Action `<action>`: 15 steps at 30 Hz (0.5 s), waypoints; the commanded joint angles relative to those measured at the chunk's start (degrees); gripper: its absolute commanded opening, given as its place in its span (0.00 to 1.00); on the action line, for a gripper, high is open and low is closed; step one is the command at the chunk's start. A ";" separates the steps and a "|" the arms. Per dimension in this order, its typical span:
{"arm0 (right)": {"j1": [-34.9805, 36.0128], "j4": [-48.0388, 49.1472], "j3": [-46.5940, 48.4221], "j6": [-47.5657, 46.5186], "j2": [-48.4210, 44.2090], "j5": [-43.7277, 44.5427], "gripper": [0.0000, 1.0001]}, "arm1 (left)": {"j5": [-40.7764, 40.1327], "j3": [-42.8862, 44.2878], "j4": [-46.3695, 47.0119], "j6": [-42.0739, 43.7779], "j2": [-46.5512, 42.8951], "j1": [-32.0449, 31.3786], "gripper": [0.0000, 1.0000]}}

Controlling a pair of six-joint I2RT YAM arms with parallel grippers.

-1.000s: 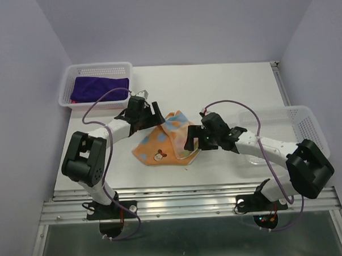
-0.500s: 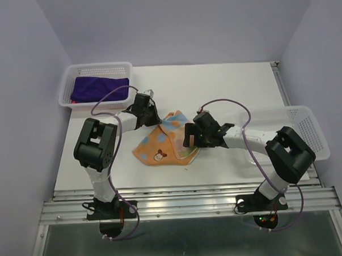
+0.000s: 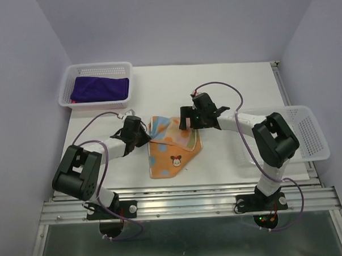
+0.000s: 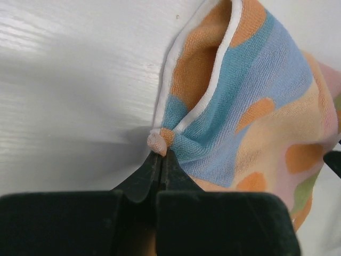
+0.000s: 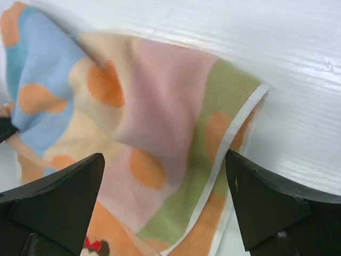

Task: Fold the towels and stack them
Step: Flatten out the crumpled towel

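An orange multicoloured patterned towel (image 3: 173,153) lies partly folded on the white table, with a blue dotted flap at its far left. My left gripper (image 3: 146,135) is shut on that flap's left corner; in the left wrist view the jaws (image 4: 161,153) pinch a small bunch of the towel (image 4: 240,101). My right gripper (image 3: 187,120) hangs open over the towel's far right part. The right wrist view shows the gripper (image 5: 164,160) straddling the towel (image 5: 160,101) with its fingers wide apart, not touching it. A dark purple towel (image 3: 99,88) lies in the left basket.
A white mesh basket (image 3: 100,67) stands at the far left of the table (image 3: 237,85). A second white mesh basket (image 3: 313,134) sits at the right edge, beside the right arm. Purple cables loop over both arms.
The left gripper has shut on the towel's corner and drawn it left and nearer. The towel has turned and narrowed. The right gripper has moved farther back, still open.
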 commanded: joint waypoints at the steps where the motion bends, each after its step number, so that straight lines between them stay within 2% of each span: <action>1: 1.52 -1.02 -2.28 -3.32 -7.46 1.27 1.00 | -7.06 -1.04 0.83 -4.81 -4.38 -0.44 0.00; 6: 5.38 -9.18 -6.34 2.02 -12.92 10.16 1.00 | -7.24 -1.74 0.74 -5.07 -6.15 -0.53 0.00; 12: 12.77 -13.85 -6.17 3.53 -11.70 15.26 1.00 | -7.15 -2.18 0.82 -5.07 -6.76 -0.70 0.00; 15: 15.32 -15.61 -4.16 3.45 -9.77 18.16 0.95 | -7.24 -2.71 1.00 -5.50 -7.38 -0.70 0.00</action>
